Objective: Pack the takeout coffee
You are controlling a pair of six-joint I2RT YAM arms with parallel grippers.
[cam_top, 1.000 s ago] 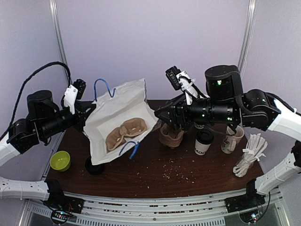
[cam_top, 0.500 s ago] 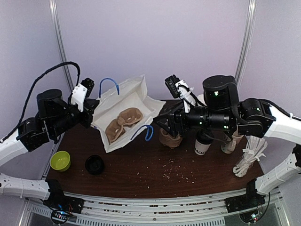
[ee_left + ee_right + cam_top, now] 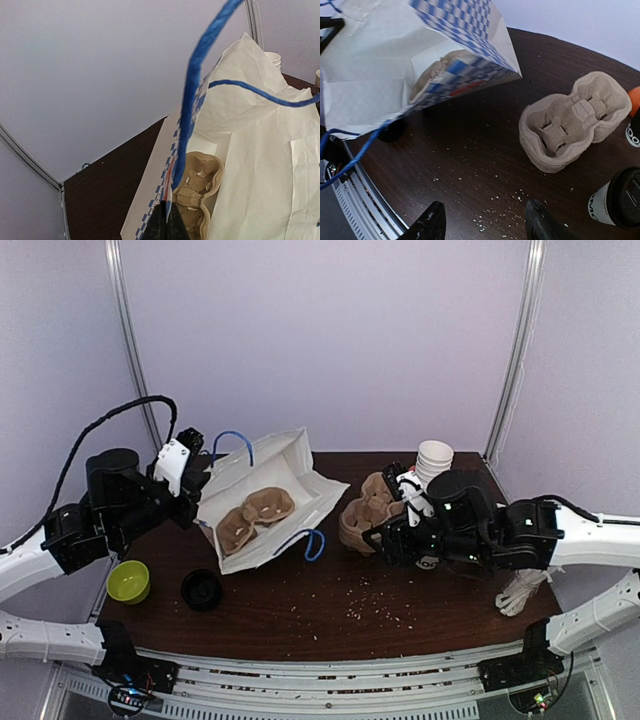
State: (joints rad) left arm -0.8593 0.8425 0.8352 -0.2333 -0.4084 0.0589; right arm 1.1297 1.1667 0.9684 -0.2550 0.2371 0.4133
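The takeout coffee, a white and black cup with a black lid, stands at the lower right of the right wrist view; in the top view my right arm hides it. My right gripper is open and empty, well above the bare table and left of the cup. It is also in the top view. My left gripper is shut on the rim of the white paper bag at its blue handle. The bag lies open and tilted, with a brown cup carrier inside.
A stack of brown carriers sits between the bag and the coffee. A stack of lidless paper cups stands at the back. A green bowl and a black lid lie front left. White sticks lie at the right.
My right gripper has left the bag's right side and dropped towards the table. The bag has sunk and its right side now hangs above the table. My left gripper still holds it.
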